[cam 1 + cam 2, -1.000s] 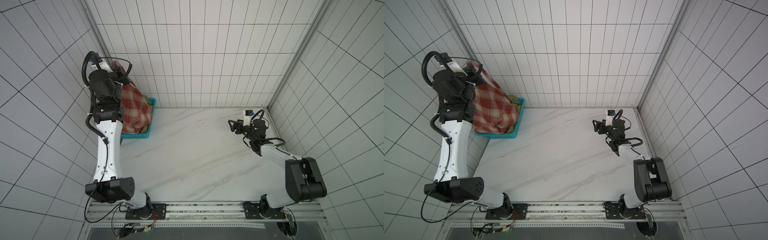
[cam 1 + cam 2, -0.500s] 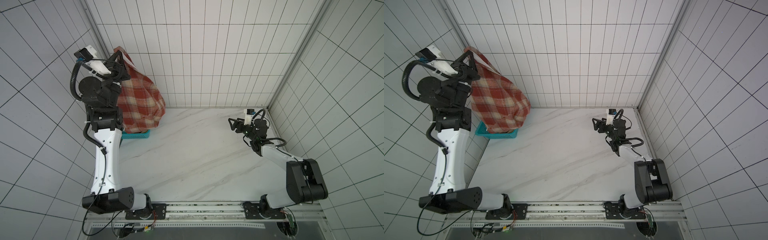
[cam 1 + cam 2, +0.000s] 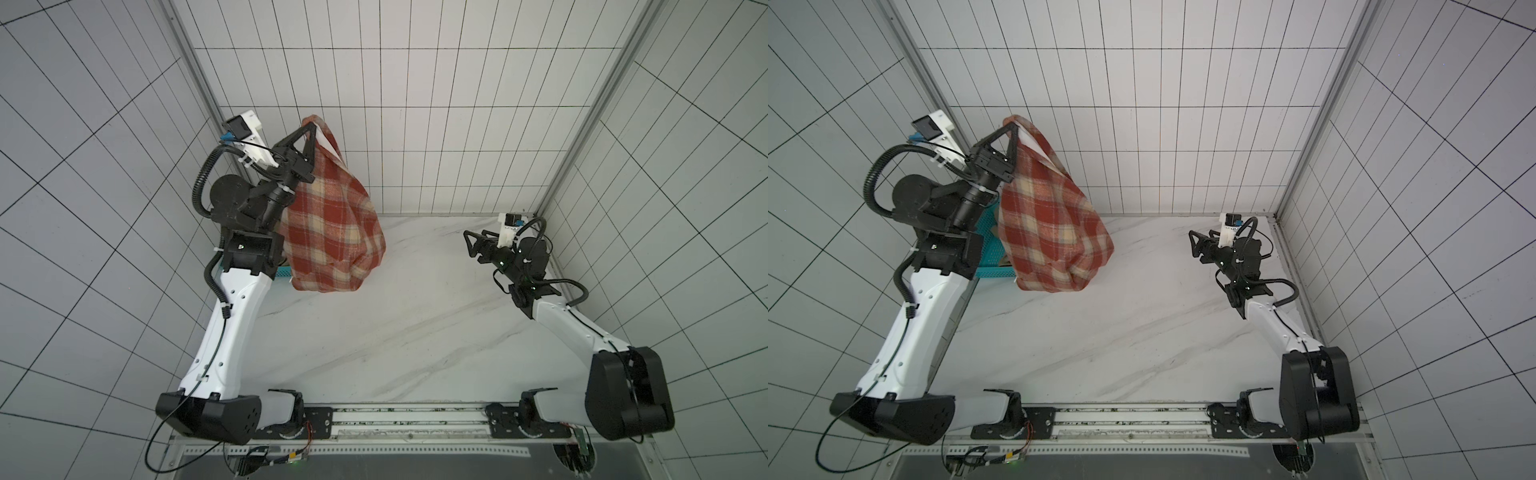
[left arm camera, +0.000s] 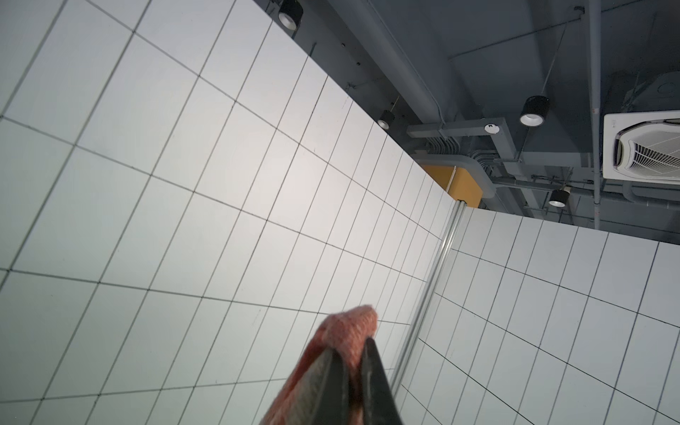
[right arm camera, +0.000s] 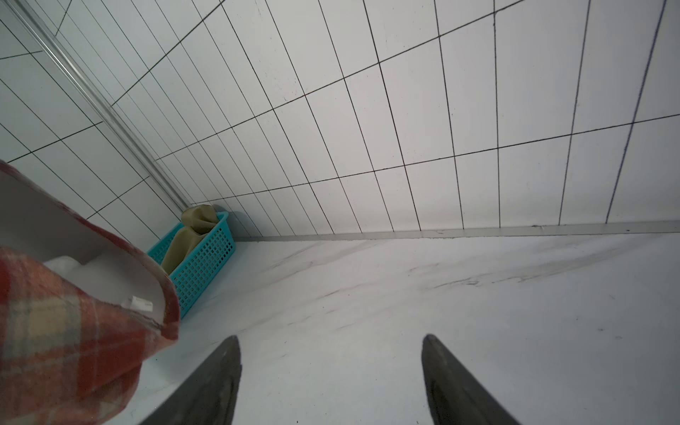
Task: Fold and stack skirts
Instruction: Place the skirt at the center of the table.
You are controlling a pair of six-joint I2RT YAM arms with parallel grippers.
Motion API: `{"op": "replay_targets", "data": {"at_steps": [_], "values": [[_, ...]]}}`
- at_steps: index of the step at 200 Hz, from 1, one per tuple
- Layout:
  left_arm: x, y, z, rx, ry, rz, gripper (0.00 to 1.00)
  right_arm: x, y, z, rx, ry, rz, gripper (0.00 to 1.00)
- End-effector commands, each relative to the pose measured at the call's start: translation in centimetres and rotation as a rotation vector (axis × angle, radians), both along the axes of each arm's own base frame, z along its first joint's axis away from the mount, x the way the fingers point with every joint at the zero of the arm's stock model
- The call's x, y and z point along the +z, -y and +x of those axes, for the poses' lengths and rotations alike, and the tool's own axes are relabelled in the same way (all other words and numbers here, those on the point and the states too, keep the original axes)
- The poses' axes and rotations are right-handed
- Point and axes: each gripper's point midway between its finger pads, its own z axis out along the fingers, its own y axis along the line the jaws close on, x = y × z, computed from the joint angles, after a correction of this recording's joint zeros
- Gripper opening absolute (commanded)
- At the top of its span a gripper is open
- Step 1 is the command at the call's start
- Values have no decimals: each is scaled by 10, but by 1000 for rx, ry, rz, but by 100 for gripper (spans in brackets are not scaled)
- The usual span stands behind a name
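High up, to the right of the far-left basket [image 5: 206, 265], my left gripper [image 3: 311, 131] pinched the plaid skirt [image 3: 332, 232] by its edge to hang it clear, my right gripper [image 3: 468, 245] spread, empty.

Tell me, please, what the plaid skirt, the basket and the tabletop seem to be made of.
Plaid skirt: thick, fuzzy woven cloth, perhaps wool-like, matte; it drapes softly from the left gripper.
Basket: teal plastic, judging by its moulded grid of holes.
Tabletop: smooth white surface with grey veins; marble or a marble-look laminate, cannot tell.
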Motion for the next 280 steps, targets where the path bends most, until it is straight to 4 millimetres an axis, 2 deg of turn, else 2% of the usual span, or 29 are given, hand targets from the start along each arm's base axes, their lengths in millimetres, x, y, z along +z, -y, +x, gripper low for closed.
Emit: {"op": "replay_targets", "data": {"at_steps": [1, 29, 65, 107, 127, 144, 157, 160, 165, 178, 185, 192, 208, 235, 256, 280], "values": [[-4, 18, -24, -65, 18, -54, 0, -19, 13, -20, -56, -65, -39, 77], [-60, 51, -26, -111, -77, -89, 0, -23, 19, -43, -70, -89, -49, 77], [-134, 123, -22, -212, -208, -27, 0, -37, 27, -72, -92, -120, -38, 77], [-222, 199, 6, -341, -379, 25, 0, -49, 35, -87, -125, -158, -52, 78], [-259, 226, 18, -401, -446, 23, 0, -56, 36, -90, -129, -182, -54, 78], [-283, 240, 28, -433, -479, 8, 0, -62, 36, -92, -124, -204, -52, 78], [-290, 241, 33, -432, -482, -2, 0, -67, 31, -94, -98, -216, -49, 78], [-291, 241, 34, -433, -481, -1, 3, -68, 31, -95, -94, -220, -48, 78], [-291, 240, 34, -433, -478, 1, 9, -72, 30, -95, -87, -230, -45, 78], [-287, 233, 34, -432, -469, 2, 40, -78, 25, -99, -60, -255, -37, 77], [-285, 225, 34, -423, -467, 0, 49, -82, 21, -101, -41, -266, -28, 77], [-283, 214, 35, -408, -469, -3, 54, -87, 17, -104, -16, -276, -20, 77], [-285, 183, 35, -362, -502, 0, 57, -95, 8, -110, 27, -294, -10, 77], [-316, 128, 27, -251, -611, 59, 59, -114, -1, -119, 59, -340, -18, 77], [-358, 96, 13, -161, -743, 136, 59, -124, -16, -124, 102, -363, -25, 77], [-409, 77, -15, -121, -875, 204, 59, -141, -31, -125, 144, -413, -44, 77]]}}
